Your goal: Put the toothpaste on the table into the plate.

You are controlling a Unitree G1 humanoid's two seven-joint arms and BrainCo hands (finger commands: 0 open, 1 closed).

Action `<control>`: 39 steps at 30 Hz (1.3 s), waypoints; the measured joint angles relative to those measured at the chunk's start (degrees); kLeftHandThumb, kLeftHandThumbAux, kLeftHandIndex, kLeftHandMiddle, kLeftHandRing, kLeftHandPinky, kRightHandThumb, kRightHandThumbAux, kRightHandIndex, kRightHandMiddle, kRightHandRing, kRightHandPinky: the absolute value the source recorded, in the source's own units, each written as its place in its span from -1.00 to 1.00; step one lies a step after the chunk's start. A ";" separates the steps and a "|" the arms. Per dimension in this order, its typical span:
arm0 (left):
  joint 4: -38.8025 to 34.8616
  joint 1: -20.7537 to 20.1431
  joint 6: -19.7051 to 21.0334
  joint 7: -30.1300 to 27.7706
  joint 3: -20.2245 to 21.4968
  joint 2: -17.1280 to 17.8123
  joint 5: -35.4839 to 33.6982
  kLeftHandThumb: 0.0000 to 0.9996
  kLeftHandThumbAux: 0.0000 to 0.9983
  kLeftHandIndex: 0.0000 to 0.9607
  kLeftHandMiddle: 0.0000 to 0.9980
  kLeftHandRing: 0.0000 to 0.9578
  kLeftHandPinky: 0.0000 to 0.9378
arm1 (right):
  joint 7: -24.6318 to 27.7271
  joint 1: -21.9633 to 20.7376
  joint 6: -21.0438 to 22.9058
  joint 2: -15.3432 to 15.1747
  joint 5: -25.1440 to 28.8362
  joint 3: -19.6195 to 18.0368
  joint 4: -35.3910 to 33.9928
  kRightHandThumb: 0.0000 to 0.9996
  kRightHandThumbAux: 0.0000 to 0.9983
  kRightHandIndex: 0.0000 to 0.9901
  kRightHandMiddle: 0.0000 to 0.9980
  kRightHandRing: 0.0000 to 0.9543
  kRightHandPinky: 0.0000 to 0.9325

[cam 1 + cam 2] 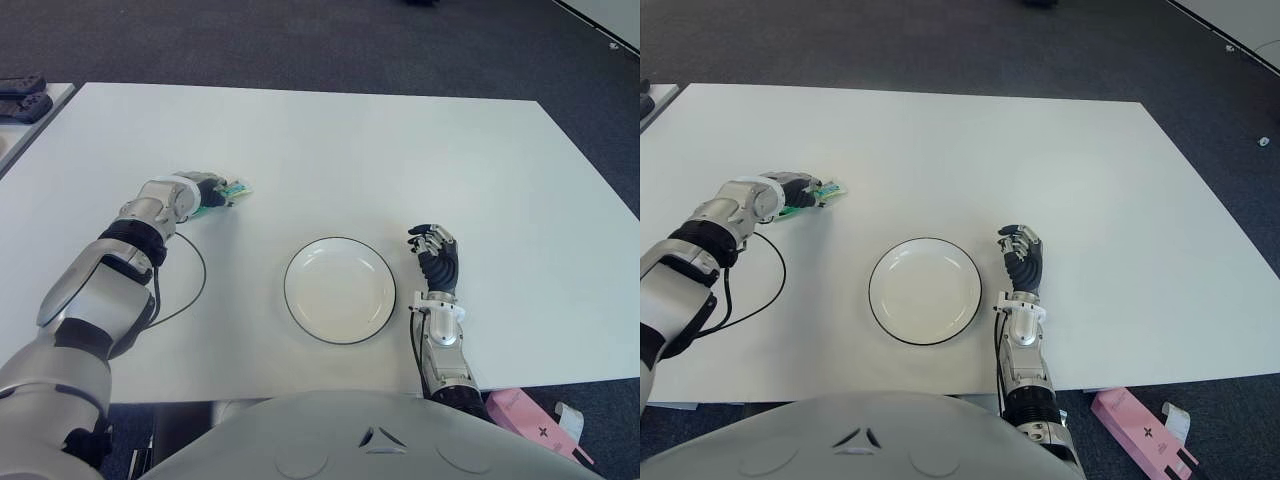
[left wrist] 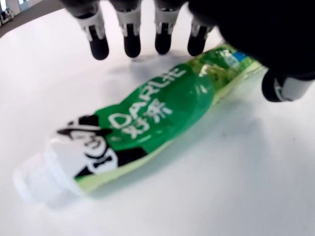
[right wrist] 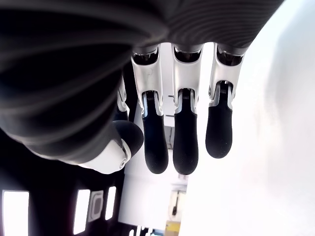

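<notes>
The toothpaste tube point(image 2: 147, 123) is green with a white screw cap, white "DARLIE" lettering with Chinese characters under it, and a black-and-white figure printed near the cap; it lies flat on the white table point(image 1: 400, 160), well left of the plate point(image 1: 339, 289) and apart from it. In the left wrist view four black fingertips point(image 2: 132, 44) hang spread just past one side of the tube and the thumb sits at the other side near its crimped end, none plainly pressing it, so the left hand point(image 1: 205, 193) is open around the tube, not clasped. In the eye views that hand covers most of the tube, leaving only the green and white crimped end poking out toward the plate. The right hand point(image 1: 436, 255) shows just right of the plate, near the table's front edge, its fingers curled with nothing held, as the right wrist view confirms. The plate is white with a thin dark rim. A pink box point(image 1: 535, 421) shows below the table's front right corner, and dark objects point(image 1: 22, 97) are cut off at the far left edge.
</notes>
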 measured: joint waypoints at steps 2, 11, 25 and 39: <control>-0.14 0.20 0.04 0.06 0.01 0.03 -0.06 -0.22 -0.52 -1.00 -1.00 -1.00 -1.00 | 0.11 0.08 0.00 0.00 0.00 -0.01 -0.08 0.42 0.46 -0.14 -0.04 0.07 0.14; -3.83 4.52 3.18 3.17 1.15 0.04 -0.72 -0.16 -0.48 -1.00 -1.00 -1.00 -0.97 | 0.13 0.64 0.01 0.03 -0.01 -0.14 -0.61 0.42 0.46 -0.14 -0.04 0.08 0.16; -3.71 14.89 8.38 33.65 6.39 -7.63 -4.05 0.33 -0.25 -0.89 -0.65 -0.50 -0.18 | 0.13 1.44 0.01 0.06 0.01 -0.24 -1.28 0.42 0.47 -0.14 -0.02 0.07 0.11; 0.54 16.55 3.98 46.18 8.45 -10.11 -6.38 0.46 -0.20 -0.64 -0.43 -0.26 0.02 | 0.00 2.18 0.67 0.09 -0.10 -0.30 -2.22 0.43 0.47 -0.14 -0.01 0.07 0.09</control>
